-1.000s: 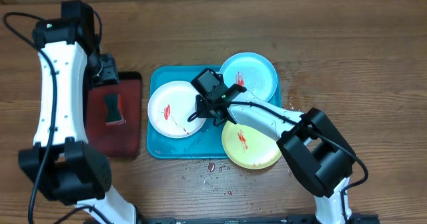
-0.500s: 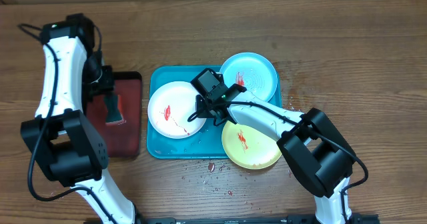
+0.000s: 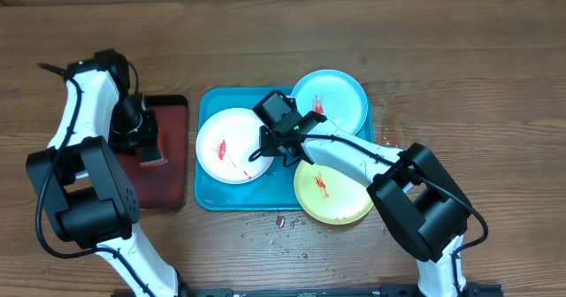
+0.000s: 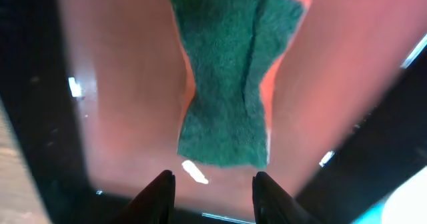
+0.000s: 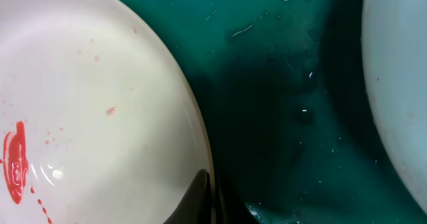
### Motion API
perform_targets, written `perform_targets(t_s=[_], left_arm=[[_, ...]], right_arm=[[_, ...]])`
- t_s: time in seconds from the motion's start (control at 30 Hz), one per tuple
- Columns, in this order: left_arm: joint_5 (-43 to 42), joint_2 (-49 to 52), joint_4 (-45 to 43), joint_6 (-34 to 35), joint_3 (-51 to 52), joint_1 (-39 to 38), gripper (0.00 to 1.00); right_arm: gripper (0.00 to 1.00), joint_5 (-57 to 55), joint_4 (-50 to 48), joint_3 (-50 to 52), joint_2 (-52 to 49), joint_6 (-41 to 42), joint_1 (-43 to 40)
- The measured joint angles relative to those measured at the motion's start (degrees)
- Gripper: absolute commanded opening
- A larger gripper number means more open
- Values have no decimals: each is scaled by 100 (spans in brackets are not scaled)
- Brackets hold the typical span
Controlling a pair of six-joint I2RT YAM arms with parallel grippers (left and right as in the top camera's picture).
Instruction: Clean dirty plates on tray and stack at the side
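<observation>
The teal tray (image 3: 209, 195) holds a white plate (image 3: 225, 142) with red smears at its left. A blue-rimmed plate (image 3: 340, 98) leans on the tray's far right corner, and a yellow plate (image 3: 340, 195) overlaps its near right edge. My right gripper (image 3: 267, 147) is shut on the white plate's right rim (image 5: 200, 151), one finger above and one below. My left gripper (image 4: 213, 184) is open just above a green sponge (image 4: 230, 84), also seen from overhead (image 3: 148, 143), that lies in the black tray with red inside (image 3: 172, 178).
Small red and wet specks (image 3: 279, 222) lie on the wooden table in front of the teal tray. The black tray stands directly left of the teal tray.
My left arm has swung in and lowered its gripper over the sponge in the black tray. The right arm and the plates have not moved.
</observation>
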State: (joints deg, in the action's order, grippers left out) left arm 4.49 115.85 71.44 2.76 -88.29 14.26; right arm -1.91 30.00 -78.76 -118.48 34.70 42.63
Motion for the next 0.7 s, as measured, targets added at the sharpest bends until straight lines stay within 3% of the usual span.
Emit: perform_targets(t_s=[0.07,0.3,0.7], left_arm=[[-2,0,-186,-20,129,4,30],[-20,0,-1117,-306,234,4,32],[-258,0,-1429,-579,374,4,30]], right_arm=[[4,0,2,0,0,0,0],[4,0,2,0,0,0,0],[4,0,7,0,0,0,0]])
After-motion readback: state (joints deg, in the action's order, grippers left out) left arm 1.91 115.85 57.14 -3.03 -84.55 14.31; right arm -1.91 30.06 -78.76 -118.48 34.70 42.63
